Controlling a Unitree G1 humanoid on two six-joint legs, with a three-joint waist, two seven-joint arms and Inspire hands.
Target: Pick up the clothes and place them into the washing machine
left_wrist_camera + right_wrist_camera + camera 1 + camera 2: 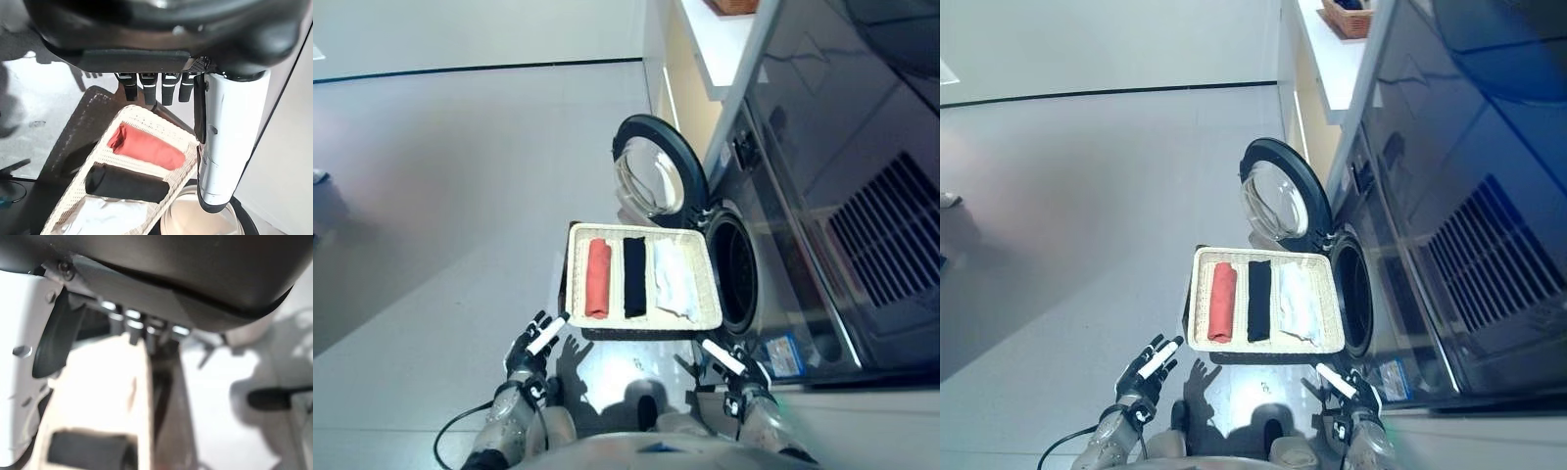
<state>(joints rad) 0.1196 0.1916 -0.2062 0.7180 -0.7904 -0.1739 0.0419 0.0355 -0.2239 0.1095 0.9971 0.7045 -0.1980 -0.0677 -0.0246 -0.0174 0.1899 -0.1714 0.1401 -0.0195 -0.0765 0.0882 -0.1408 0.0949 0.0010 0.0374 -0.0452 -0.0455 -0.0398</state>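
A shallow wicker basket [576,279] rests on a low dark brown box beside the washing machine. In it lie a rolled red cloth [598,278], a rolled black cloth [634,277] and a white cloth [674,279], side by side. The machine's round drum opening [736,269] stands just right of the basket, its door [656,174] swung open behind. My left hand [534,343] is open, just short of the basket's near left corner. My right hand [732,362] is open, near the basket's near right corner. Both hold nothing. The red cloth [146,149] and black cloth [124,183] show past the left hand's fingers.
The washing machine's dark front [842,196] runs along the right. A white counter [1332,59] with a small brown basket [1349,18] on it stands at the back right. Pale floor [440,186] spreads to the left.
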